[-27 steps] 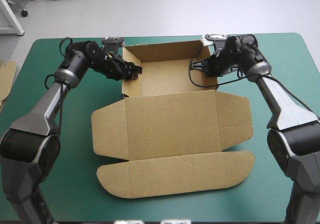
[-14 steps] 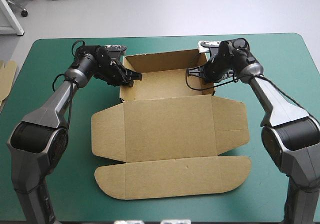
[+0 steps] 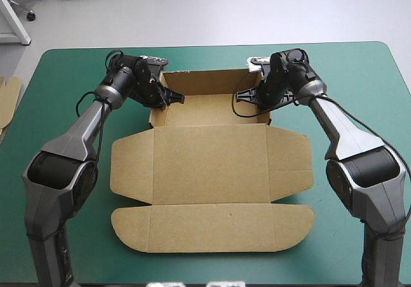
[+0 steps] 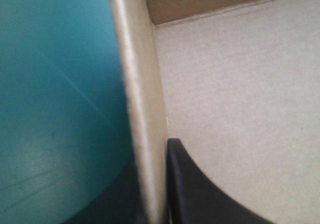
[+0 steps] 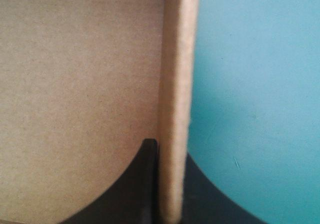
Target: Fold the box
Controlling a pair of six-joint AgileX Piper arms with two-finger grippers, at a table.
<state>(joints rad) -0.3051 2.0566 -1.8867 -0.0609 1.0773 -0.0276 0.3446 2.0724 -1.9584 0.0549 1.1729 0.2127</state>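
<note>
Teal-green table cover (image 3: 359, 75), spare brown board (image 3: 8, 99) at its left edge

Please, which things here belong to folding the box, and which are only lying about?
For the job: the box; the left gripper and the right gripper, each shut on one raised side wall.
Lying about: a spare brown board at the left edge of the table.

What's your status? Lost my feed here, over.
Left gripper shut on the box, left wall; right gripper shut on right wall. Box open, lid flat. Nothing in the way.
</note>
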